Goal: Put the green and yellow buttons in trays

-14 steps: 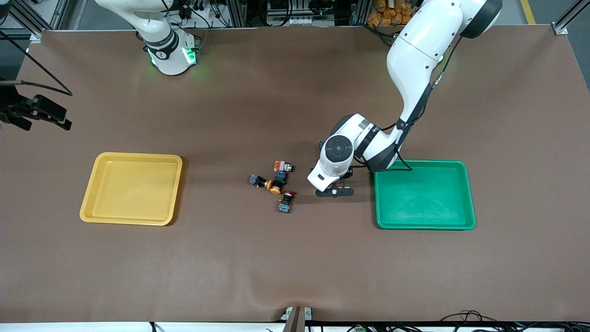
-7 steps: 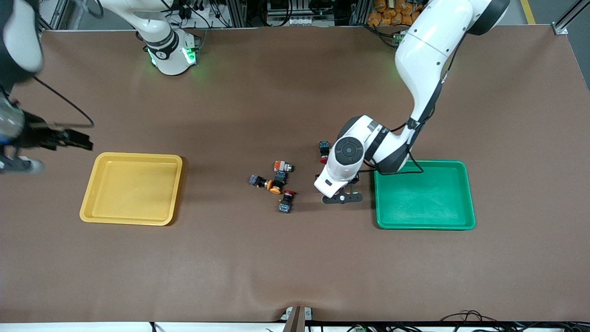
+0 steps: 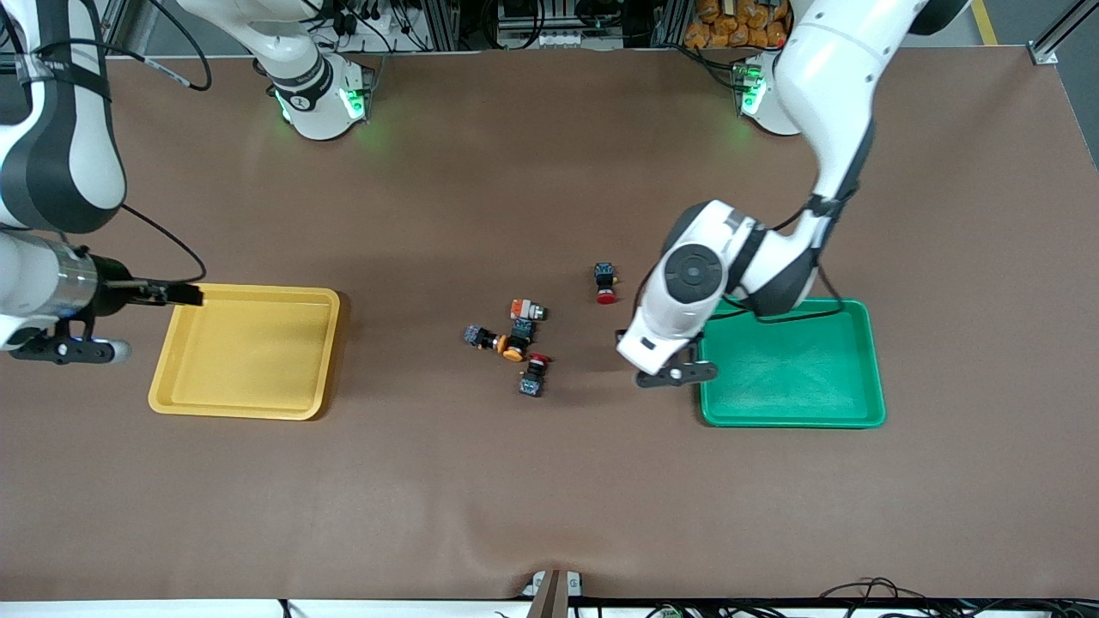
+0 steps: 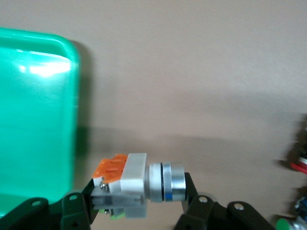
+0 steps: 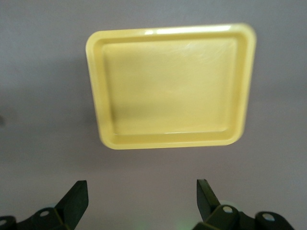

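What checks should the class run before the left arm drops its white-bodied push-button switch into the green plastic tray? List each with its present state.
1. Left gripper jaws shut on the white-bodied push-button switch with orange part: ok.
2. Switch over the green rectangular plastic tray: not ok, it hangs over the brown table beside the rim.
3. Tray floor free: ok.
4. Right gripper out of the way, jaws open, near the yellow plastic tray: ok.
5. Switch's cap colour: cannot tell.

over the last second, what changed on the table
The left gripper, shut on a white switch, moved from beside the switch pile toward the green tray. The right gripper, open, came in by the yellow tray. Pile, red switch and both trays stayed put.
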